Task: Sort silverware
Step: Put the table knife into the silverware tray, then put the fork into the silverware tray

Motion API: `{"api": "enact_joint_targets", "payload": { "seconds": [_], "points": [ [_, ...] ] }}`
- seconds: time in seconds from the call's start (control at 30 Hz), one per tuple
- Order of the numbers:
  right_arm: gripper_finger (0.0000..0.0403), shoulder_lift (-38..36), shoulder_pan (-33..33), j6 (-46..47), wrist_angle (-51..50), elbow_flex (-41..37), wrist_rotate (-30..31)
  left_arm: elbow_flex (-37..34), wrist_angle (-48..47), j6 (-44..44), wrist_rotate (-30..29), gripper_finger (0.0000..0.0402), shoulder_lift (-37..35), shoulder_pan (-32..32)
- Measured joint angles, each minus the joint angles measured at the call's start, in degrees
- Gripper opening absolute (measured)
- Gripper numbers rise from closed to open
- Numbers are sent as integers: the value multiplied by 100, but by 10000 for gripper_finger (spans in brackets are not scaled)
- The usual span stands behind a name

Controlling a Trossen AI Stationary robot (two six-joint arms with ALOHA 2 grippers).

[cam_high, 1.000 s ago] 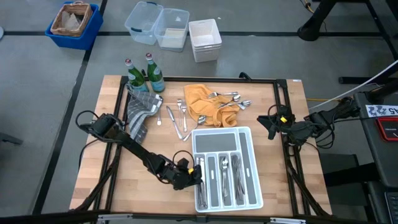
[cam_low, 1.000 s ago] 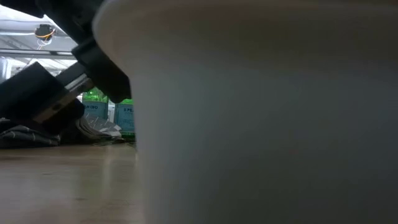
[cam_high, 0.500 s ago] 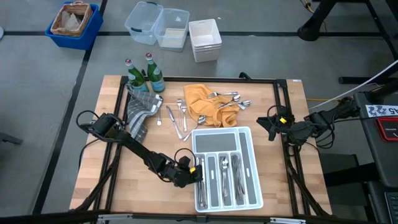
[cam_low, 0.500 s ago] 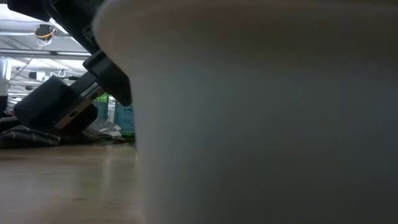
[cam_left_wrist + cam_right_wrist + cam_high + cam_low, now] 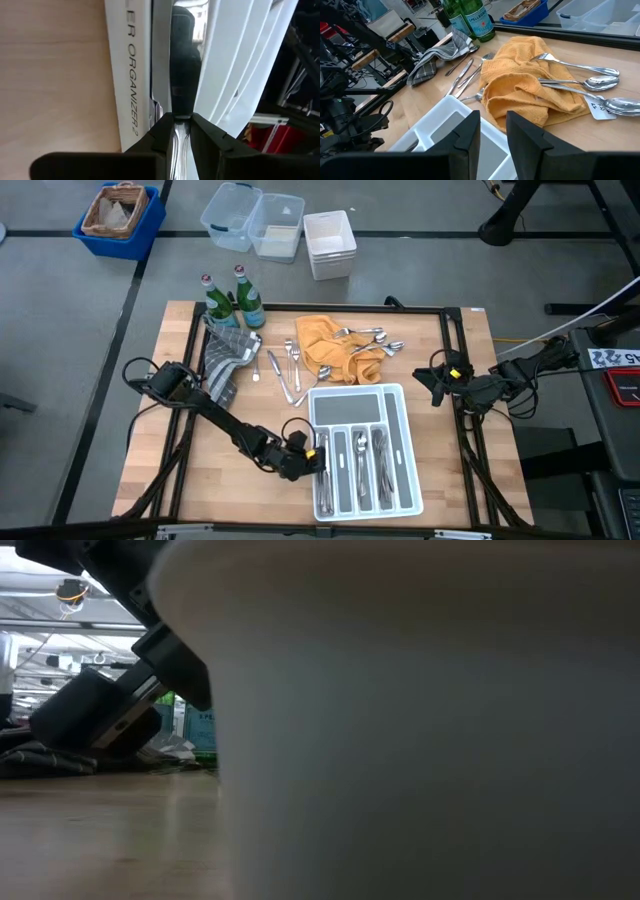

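One small shift in the last second: the left gripper (image 5: 311,453) has slid a little along the left wall of the white tray (image 5: 402,394), which sits at the near edge of the table (image 5: 165,465). It is pinching a slim silver piece (image 5: 181,131) over the leftmost slot, so I judge a drop is close. The right gripper (image 5: 436,379) waits spread and empty at the table's right edge, and more silverware (image 5: 366,340) lies on the orange cloth (image 5: 325,345) toward the far edge. I cannot tell what kind of piece is pinched, and the tray's wall blocks most of the low view.
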Motion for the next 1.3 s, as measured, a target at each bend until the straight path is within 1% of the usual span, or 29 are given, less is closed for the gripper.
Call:
{"api": "enact_joint_targets", "payload": {
  "seconds": [0.07,0.13,0.3,0.4,0.57,0.73,0.9,1.0,1.1,1.17,1.3],
  "points": [
    [95,0,-1,0,0,0,0,0,0,207,1,47,0,0],
    [95,0,1,0,0,0,0,0,-1,308,27,59,0,0],
    [95,0,-1,0,0,0,-2,9,11,319,107,114,-4,17],
    [95,0,1,0,3,0,-4,9,105,316,125,134,-13,61],
    [95,0,0,0,21,0,8,-20,701,102,267,132,9,141],
    [95,0,1,0,46,0,107,-15,1434,358,260,119,-31,200],
    [95,2,2,-1,108,0,106,-49,1444,697,30,116,-362,288],
    [95,0,-1,-160,205,0,107,-66,964,887,-109,115,-715,373],
    [95,2,-1,-365,395,0,106,-70,65,1091,-136,115,-1204,506],
    [95,0,-1,-511,540,0,106,-70,-749,1067,-155,115,-1590,628],
    [95,0,-13,-746,755,0,107,-68,-2630,663,-173,115,-2264,1018]
  ]
}}
